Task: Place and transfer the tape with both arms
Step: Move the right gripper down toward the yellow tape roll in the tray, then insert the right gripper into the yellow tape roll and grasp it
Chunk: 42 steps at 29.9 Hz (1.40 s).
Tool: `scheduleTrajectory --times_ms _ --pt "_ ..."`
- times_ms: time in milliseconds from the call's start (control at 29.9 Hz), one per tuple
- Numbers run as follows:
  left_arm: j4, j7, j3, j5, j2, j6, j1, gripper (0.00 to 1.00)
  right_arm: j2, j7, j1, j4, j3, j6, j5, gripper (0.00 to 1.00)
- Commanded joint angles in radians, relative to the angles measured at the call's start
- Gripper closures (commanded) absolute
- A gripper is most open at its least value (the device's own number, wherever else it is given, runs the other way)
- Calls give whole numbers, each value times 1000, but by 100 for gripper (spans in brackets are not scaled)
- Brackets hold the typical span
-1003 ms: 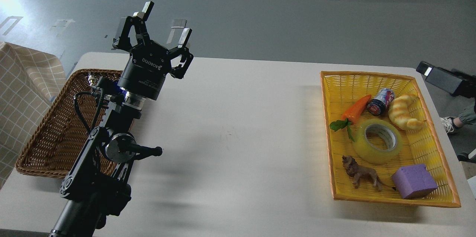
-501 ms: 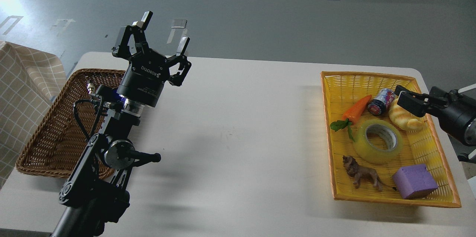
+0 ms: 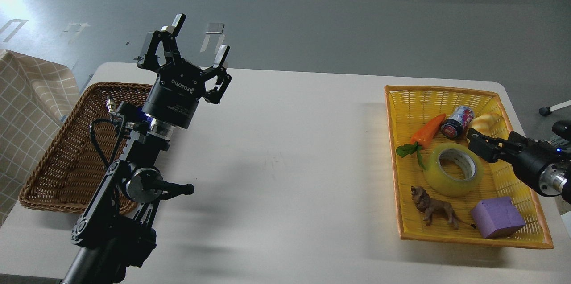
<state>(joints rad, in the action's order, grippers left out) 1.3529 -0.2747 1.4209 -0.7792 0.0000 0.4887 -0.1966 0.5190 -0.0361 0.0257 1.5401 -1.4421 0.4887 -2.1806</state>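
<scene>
The tape [image 3: 441,183], a glossy yellow roll with a grey-white core, lies flat in the middle of the yellow basket [image 3: 439,93] at the table's right. My right gripper [image 3: 484,146] comes in from the right edge and hovers just beside the roll's upper right rim, in front of the croissant toy [image 3: 486,120]. It is dark and seen edge-on, so its fingers cannot be told apart. My left gripper [image 3: 200,38] is raised high over the table's left side, fingers spread wide and empty, far from the tape.
In the yellow basket also lie a toy carrot [image 3: 427,130], a small can [image 3: 456,121], a lion figure [image 3: 435,209] and a purple block [image 3: 497,217]. A brown wicker basket [image 3: 53,159] stands at the left, partly behind my left arm. The white table [image 3: 290,163] lies between.
My right arm has come in from the right edge and dropped down-left to the tape's upper right rim. My left gripper sank slightly and stays open.
</scene>
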Motion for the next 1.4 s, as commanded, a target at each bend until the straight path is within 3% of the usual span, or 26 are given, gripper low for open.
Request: scheduleTrajectory --times_ms 0,1070,1371 --pt "0 0 0 0 0 0 0 2 -17 1 3 -38 6 0 -1 2" --pt "2 3 -7 0 0 0 -6 2 -31 -1 71 -167 129 0 -1 10" --pt "0 3 -7 -2 0 0 -3 2 -39 -2 71 -178 129 0 -1 8"
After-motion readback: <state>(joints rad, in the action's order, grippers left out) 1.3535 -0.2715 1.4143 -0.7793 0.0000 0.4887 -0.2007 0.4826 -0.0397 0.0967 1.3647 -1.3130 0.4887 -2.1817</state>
